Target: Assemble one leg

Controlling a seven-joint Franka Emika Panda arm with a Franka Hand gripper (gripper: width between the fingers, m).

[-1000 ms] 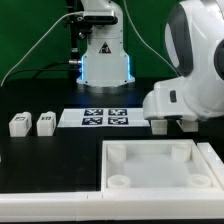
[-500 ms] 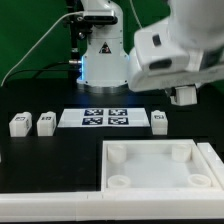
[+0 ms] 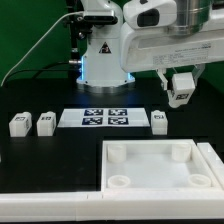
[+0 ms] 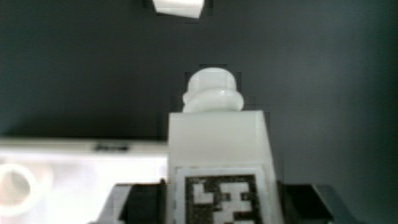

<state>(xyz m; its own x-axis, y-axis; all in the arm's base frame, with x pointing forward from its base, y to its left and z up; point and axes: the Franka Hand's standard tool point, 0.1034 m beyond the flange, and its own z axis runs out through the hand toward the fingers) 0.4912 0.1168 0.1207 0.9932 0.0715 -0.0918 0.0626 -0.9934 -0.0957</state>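
Note:
My gripper (image 3: 180, 92) is shut on a leg (image 3: 181, 84), a small white block with a marker tag, and holds it in the air above the table at the exterior view's right. In the wrist view the held leg (image 4: 219, 150) stands between the dark fingers (image 4: 139, 203), tag facing the camera and its round peg pointing away. Three more legs lie on the black table: two at the exterior view's left (image 3: 19, 125) (image 3: 45, 123) and one (image 3: 160, 121) below the gripper. One of them shows in the wrist view (image 4: 178, 7).
The marker board (image 3: 105, 118) lies at mid-table. The big white square panel (image 3: 160, 150) with round corner sockets lies in front; its edge shows in the wrist view (image 4: 54, 165). A lit white unit (image 3: 105, 55) stands behind.
The gripper has risen from the table at the exterior view's right, lifting one leg with it. The arm body has swung up and back. The other legs have not moved.

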